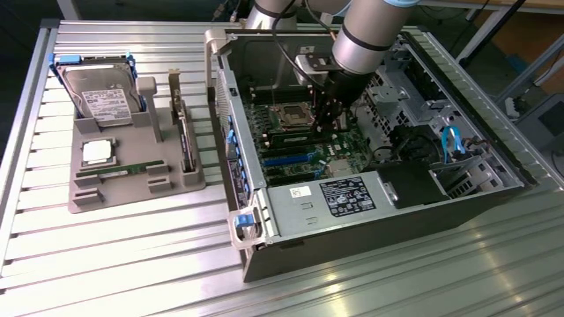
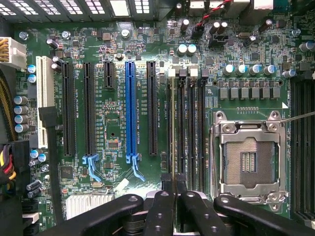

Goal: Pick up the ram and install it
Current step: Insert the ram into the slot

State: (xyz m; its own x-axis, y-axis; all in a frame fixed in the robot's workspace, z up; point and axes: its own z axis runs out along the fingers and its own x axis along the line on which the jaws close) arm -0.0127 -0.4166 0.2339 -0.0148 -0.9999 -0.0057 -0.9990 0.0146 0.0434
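Claw: the claw is hanging inside the open case with its fingers pressed almost together. Whether they are pinching anything cannot be told.
Claw position: it is hovering just beside the processor socket, over the bank of memory slots.
Ram: a green ram appears to be standing in the slots just beside the socket, close to the fingertips. Contact cannot be confirmed.
Second stick: another green stick is lying on the grey tray, outside the case and well apart from the socket.
Work status: by judgement, seating is under way or nearly done. No latching is showing.
Risk one: the ram could be sitting tilted, with one end higher. Pressing down off-centre would cause this, leaving contacts unmated or bending the board.
Risk two: the socket is lying open with its contacts exposed. A sideways drift of the claw toward the socket would be damaging them.
Risk three: if the fingers are gripping the ram, lifting away without spreading would be pulling it back out of the slot.
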